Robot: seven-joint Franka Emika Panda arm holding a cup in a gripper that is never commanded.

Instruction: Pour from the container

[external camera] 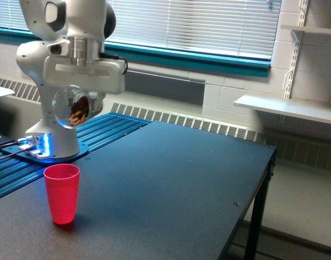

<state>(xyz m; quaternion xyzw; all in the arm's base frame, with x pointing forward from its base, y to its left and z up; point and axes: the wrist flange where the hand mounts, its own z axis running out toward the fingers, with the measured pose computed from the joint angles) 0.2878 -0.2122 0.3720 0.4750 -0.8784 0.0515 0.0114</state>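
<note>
Claw (73,95) clamped on the container (71,106), tipped sideways, brown pieces banked inside. Red cup (62,193) upright on the worktop (170,184) directly below, probably lined up to catch 1 pour.

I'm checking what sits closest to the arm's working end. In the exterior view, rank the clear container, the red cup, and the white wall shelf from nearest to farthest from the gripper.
1. Clear container: held in the gripper, right beneath it.
2. Red cup: on the table, below the gripper.
3. White wall shelf: far off at the exterior view's right.
</note>
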